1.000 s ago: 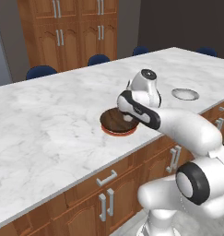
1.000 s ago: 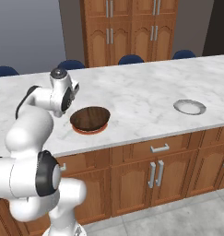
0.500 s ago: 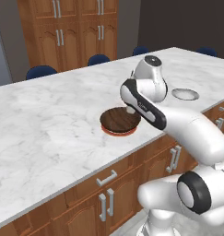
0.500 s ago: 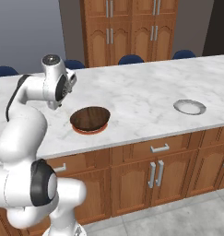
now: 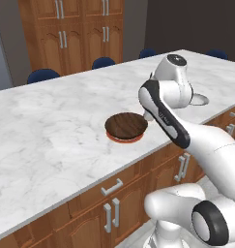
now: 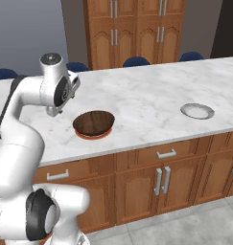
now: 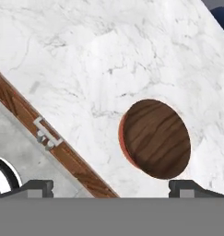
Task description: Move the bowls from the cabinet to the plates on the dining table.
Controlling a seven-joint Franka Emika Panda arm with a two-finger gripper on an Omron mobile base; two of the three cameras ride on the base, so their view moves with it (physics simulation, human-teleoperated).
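The claw (image 7: 111, 186) hangs spread and empty, with the wooden bowl (image 7: 156, 138) just below it, seated on the red-rimmed plate (image 5: 120, 139) on the table (image 5: 51, 126). A careless swing could clip the bowl's edge and knock it off-centre.

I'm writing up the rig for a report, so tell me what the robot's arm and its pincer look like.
The arm is glossy white, built of rounded, tube-like segments with dark grey to black bands and caps at the joints, and a grey disc on top of one joint. No cables show. The pincer has two small dark grey, blocky fingertips.
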